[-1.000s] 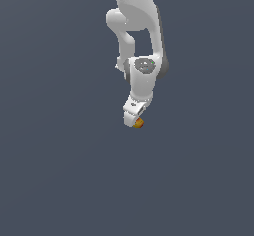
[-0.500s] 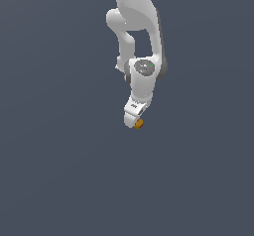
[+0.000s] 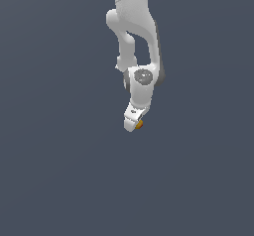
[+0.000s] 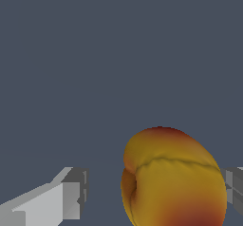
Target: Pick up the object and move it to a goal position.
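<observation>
The object (image 4: 173, 180) is a small round fruit-like ball, yellow-orange with red blotches, and it fills much of the wrist view. It lies between the two grey fingers (image 4: 71, 196) of my gripper (image 4: 154, 192). One finger stands clearly apart from it with a gap. The other finger is at its far side, close to or touching it. The jaws are open around the ball. In the exterior view the white arm hangs down from the top. There the object (image 3: 139, 125) peeks out as an orange spot beside the tip of the gripper (image 3: 133, 126).
A plain dark grey-blue surface (image 3: 59, 180) extends all around the arm in the exterior view. No other object or edge shows in either view.
The gripper has sunk very slightly around the ball. The ball itself has not visibly moved.
</observation>
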Available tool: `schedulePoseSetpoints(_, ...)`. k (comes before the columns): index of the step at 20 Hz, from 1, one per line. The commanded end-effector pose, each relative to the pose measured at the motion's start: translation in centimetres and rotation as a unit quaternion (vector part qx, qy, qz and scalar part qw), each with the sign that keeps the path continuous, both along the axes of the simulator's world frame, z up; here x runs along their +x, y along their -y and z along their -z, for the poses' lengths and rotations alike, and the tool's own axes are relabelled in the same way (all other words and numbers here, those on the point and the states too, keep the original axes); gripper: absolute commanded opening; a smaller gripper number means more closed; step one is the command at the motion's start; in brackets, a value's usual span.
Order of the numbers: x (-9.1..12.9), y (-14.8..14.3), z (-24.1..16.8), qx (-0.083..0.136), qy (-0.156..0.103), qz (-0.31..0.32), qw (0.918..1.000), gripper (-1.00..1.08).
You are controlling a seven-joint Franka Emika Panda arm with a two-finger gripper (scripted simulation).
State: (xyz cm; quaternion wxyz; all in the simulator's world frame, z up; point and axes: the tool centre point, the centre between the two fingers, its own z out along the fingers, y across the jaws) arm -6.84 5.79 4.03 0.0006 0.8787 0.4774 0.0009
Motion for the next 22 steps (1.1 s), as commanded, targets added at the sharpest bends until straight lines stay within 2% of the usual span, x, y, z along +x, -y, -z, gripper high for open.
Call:
schedulePoseSetpoints(1,-0.1,-0.1,0.5,0.000,-0.001,-0.001,1.0000,1.00)
schedulePoseSetpoints(2,-0.1,-0.1,0.5,0.000,-0.001,-0.001,1.0000,1.00)
schedulePoseSetpoints(3,-0.1,-0.1,0.5,0.000,-0.001,-0.001,1.0000,-1.00)
schedulePoseSetpoints(15,0.0,0.0,0.3,0.000,0.000,0.000,1.0000,-1.00)
schedulePoseSetpoints(22,0.4,0.8,-2.0,0.000,0.000,0.000,1.0000,-1.00)
